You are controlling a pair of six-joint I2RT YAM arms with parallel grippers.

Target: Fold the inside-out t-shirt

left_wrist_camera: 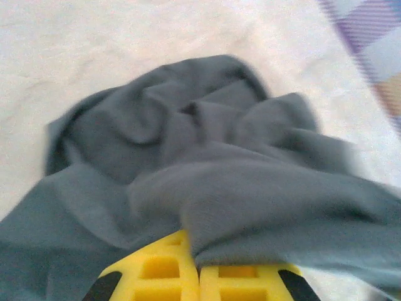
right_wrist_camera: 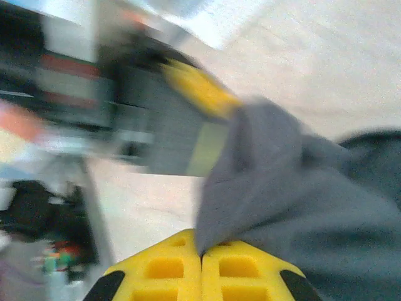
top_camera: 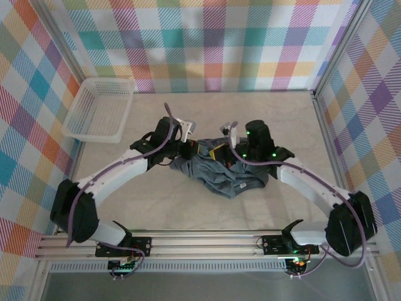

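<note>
Here, two white robot arms reach inward from the near edge of a pale marbled worktop [top_camera: 188, 213] and meet over a crumpled heap of cloth. The heap is the inside-out t-shirt [top_camera: 229, 177], slate blue-grey. It lies bunched near the middle of the worktop, a little toward the robot's right, and is nowhere near spread flat. A white mesh basket [top_camera: 94, 134] sits well apart at the far left corner.

The left tool [left_wrist_camera: 199, 268] has its yellow fingers pressed together, with a fold of the shirt coming out from between them. From its wrist camera the cloth runs forward in thick rumpled ridges. The right tool [right_wrist_camera: 202, 266] is likewise closed on a peak of the grey cloth, the fabric pinched where its two yellow fingers meet. Seen from above, the two tools sit close together at the far edge of the heap.

Both wrist pictures are blurred, so my reading of the grips is a judgement. The task looks to be at an early stage, since the shirt has to be opened out before any fold.

Several things could go wrong from here. Each tool may be holding several layers rather than one edge, so pulling apart could drag the bundle as a lump instead of spreading it. With the tools this close, they could knock into each other. A thin pinch could also slip under a hard tug and drop a corner.
</note>
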